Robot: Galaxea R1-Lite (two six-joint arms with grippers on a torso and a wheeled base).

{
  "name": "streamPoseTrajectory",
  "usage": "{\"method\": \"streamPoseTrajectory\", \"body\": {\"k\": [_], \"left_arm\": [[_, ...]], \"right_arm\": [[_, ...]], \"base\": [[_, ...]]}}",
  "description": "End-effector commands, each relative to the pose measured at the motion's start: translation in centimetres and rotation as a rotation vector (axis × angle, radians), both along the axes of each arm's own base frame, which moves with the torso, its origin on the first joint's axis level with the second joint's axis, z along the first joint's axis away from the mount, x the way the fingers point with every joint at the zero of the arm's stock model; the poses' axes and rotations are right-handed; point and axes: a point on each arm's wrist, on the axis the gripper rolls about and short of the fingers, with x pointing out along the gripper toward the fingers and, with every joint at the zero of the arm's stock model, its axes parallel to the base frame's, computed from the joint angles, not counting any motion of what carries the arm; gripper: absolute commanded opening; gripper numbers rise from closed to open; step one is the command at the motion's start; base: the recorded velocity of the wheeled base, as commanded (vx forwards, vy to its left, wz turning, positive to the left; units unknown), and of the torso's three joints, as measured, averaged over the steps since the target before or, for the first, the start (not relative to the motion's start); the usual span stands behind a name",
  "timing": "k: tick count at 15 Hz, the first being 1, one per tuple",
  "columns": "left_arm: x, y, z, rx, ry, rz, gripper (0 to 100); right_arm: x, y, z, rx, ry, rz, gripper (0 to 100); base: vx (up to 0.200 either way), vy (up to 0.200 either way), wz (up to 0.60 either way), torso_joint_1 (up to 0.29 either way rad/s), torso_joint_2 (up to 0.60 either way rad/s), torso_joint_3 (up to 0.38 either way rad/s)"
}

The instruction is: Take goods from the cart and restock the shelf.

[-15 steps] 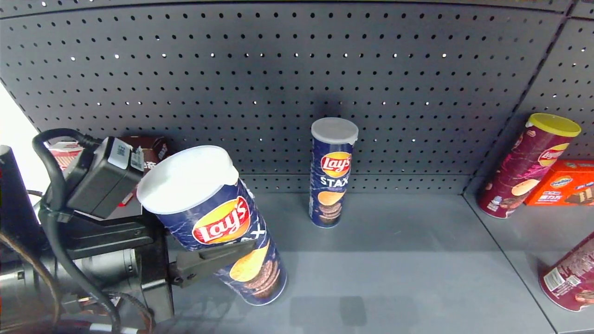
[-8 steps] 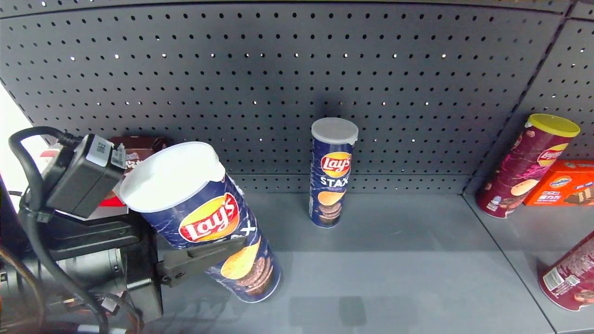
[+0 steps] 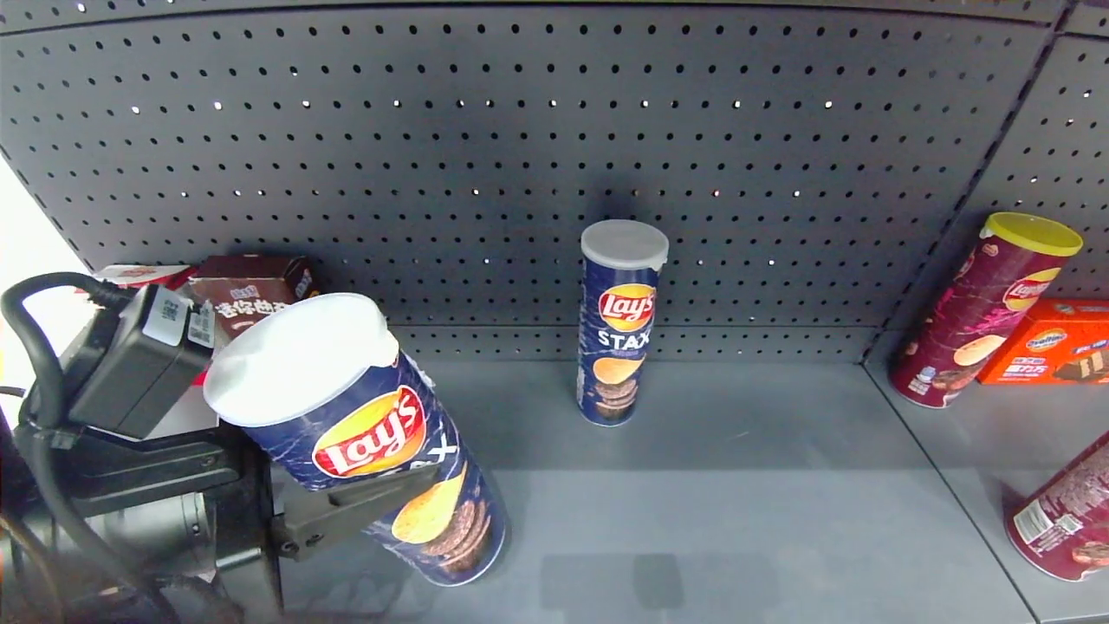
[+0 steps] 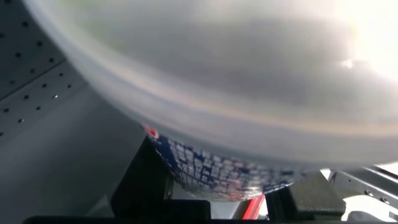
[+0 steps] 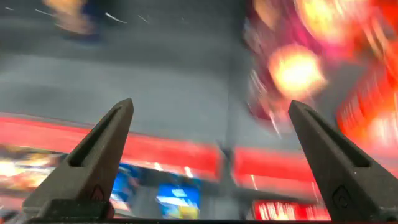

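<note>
My left gripper (image 3: 329,494) is shut on a dark blue chip can (image 3: 364,442) with a white lid, held tilted at the front left of the grey shelf (image 3: 745,503). The can's base is at the shelf surface; I cannot tell if it touches. In the left wrist view the can's lid and blue wall (image 4: 211,174) sit close between the black fingers (image 4: 140,186). A second, matching blue chip can (image 3: 619,325) stands upright near the pegboard at mid-shelf. My right gripper (image 5: 211,149) is open with nothing between its fingers, over a blurred shelf edge.
A black pegboard (image 3: 520,147) backs the shelf. Brown and red boxes (image 3: 251,286) lie at the back left. To the right stand a leaning maroon can with a yellow lid (image 3: 988,312), an orange box (image 3: 1053,342) and another maroon can (image 3: 1061,520).
My left gripper has carried the tilted blue can leftward and toward the front of the shelf, lower in view. The upright can and the goods on the right have stayed put.
</note>
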Motion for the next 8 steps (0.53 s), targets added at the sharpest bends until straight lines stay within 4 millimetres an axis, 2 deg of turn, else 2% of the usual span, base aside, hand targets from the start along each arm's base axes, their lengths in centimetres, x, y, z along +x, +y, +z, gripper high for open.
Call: {"method": "streamPoseTrajectory", "body": {"k": [1, 3, 5, 8], "left_arm": [[0.3, -0.1, -0.4, 0.008, 0.019, 0.004, 0], [0.3, 0.0, -0.5, 0.01, 0.023, 0.006, 0], [0.3, 0.0, -0.5, 0.007, 0.026, 0.008, 0], [0.5, -0.1, -0.4, 0.0, 0.033, 0.01, 0]], "right_arm": [[0.0, 0.3, 3.7, -0.059, 0.009, 0.183, 100], [0.2, 0.4, 5.0, -0.064, 0.012, 0.273, 100], [1.3, 0.7, 6.3, -0.068, 0.056, 0.376, 100], [3.2, 0.8, 8.1, -0.075, 0.104, 0.422, 100]], "base": [[0.0, 0.0, 0.0, 0.0, 0.0, 0.0], [0.0, 0.0, 0.0, 0.0, 0.0, 0.0], [0.0, 0.0, 0.0, 0.0, 0.0, 0.0], [0.0, 0.0, 0.0, 0.0, 0.0, 0.0]]}}
